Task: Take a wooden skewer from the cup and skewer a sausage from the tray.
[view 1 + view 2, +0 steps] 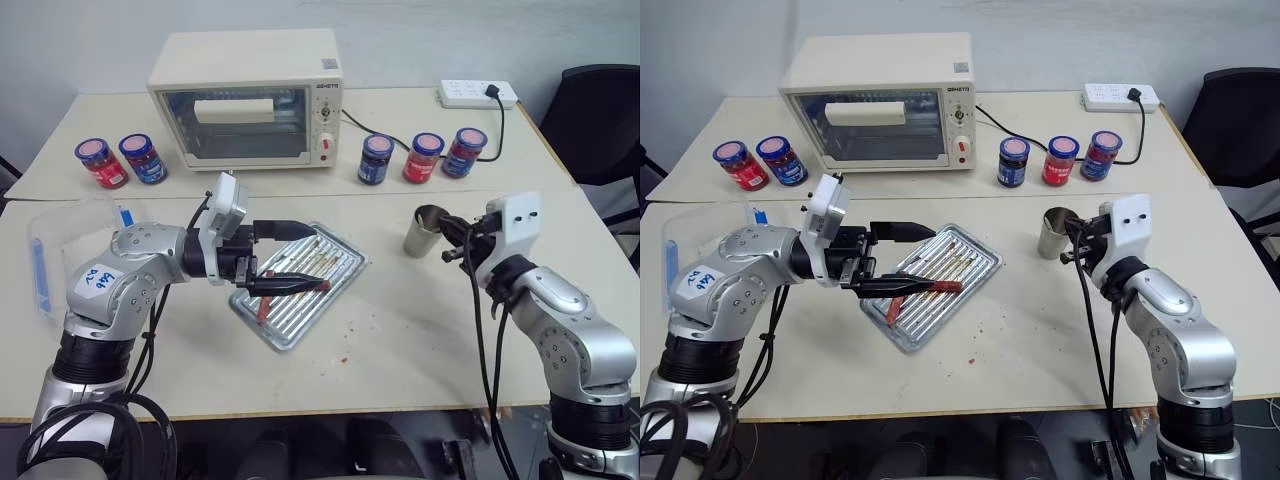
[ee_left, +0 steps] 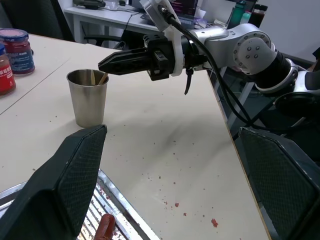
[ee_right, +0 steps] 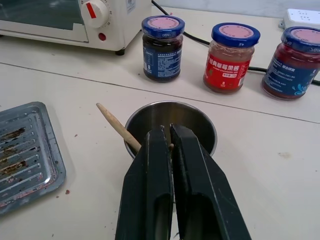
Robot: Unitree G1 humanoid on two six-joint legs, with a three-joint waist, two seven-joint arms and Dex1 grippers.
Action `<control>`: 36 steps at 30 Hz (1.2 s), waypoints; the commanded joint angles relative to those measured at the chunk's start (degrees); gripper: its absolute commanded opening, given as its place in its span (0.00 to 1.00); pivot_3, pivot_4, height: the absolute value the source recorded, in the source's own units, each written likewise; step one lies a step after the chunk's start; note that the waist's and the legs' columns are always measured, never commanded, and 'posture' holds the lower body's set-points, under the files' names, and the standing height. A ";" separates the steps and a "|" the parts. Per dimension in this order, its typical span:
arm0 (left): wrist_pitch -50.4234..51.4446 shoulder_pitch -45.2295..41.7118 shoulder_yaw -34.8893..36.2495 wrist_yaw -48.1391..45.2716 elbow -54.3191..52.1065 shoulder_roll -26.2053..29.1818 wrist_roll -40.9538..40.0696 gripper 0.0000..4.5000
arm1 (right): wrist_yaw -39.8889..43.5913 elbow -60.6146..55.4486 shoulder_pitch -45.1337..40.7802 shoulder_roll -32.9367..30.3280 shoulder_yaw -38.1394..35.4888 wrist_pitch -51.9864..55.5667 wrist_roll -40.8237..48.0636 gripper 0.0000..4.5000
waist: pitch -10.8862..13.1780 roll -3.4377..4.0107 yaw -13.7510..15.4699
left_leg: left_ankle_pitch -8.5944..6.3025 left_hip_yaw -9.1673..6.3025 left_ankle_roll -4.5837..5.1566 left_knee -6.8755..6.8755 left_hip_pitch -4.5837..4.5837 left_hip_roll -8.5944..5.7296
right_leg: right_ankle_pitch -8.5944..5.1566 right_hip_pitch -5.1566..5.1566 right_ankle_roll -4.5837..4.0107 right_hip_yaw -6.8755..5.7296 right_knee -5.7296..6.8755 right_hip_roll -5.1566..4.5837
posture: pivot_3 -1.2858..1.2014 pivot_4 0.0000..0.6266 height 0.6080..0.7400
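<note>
The silver cup [image 1: 422, 232] stands right of the table's middle with wooden skewers in it. One skewer [image 3: 116, 125] leans out over the rim. My right gripper [image 3: 167, 131] is level at the cup's mouth and shut, with a sliver of wood pinched between its tips. The ribbed tray [image 1: 340, 255] lies at the centre, streaked with grease. A dark-red sausage [image 1: 300, 286] lies on it and another [image 1: 262, 310] sits nearer its front corner. My left gripper [image 1: 298, 258] hovers over the tray, pointing towards the cup, open wide with nothing between its fingers.
A white toaster oven [image 1: 250, 100] stands at the back. Two jars [image 1: 122, 160] sit to its left and three jars [image 1: 424, 157] to its right, behind the cup. A power strip [image 1: 478, 93], a clear plastic container [image 1: 60, 250] and a black chair [image 1: 600, 110] ring the table.
</note>
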 commanded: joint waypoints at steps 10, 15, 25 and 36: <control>-2.80 3.06 1.56 -0.85 -0.14 1.03 1.41 1.00 | 3.39 -1.59 -11.25 -15.61 -21.91 27.00 25.43 0.00 | 0.00 0.00 -0.03 | 0.02 0.01 0.01 0.06 -0.37 0.02 | 0.00 -0.38 0.01 0.01 0.07 0.00 | 0.52 0.24 1.00; -3.92 3.59 2.43 0.94 0.42 -0.13 1.93 1.00 | 0.57 5.06 -16.13 -15.14 -27.12 37.11 37.48 0.00 | 0.00 0.00 0.11 | 0.03 0.03 0.03 0.08 -0.38 0.02 | 0.00 -0.37 0.01 0.02 0.08 -0.02 | 0.52 0.24 1.00; -5.25 4.85 2.35 4.96 -1.92 -3.91 2.45 1.00 | -31.49 6.08 -9.86 -5.38 -13.29 15.37 84.37 0.00 | 0.00 -0.01 -0.09 | 0.04 0.03 0.03 0.10 -0.46 0.08 | 0.01 -0.39 0.02 -0.04 0.12 -0.03 | 0.52 0.24 1.00; -6.31 2.83 3.11 8.32 -0.85 -6.16 2.48 1.00 | -35.61 -2.39 -4.17 8.04 -9.28 4.98 84.37 0.00 | 0.00 0.00 0.07 | 0.05 0.02 0.05 0.13 -0.48 0.07 | 0.03 -0.39 0.06 -0.03 0.15 -0.03 | 0.52 0.24 1.00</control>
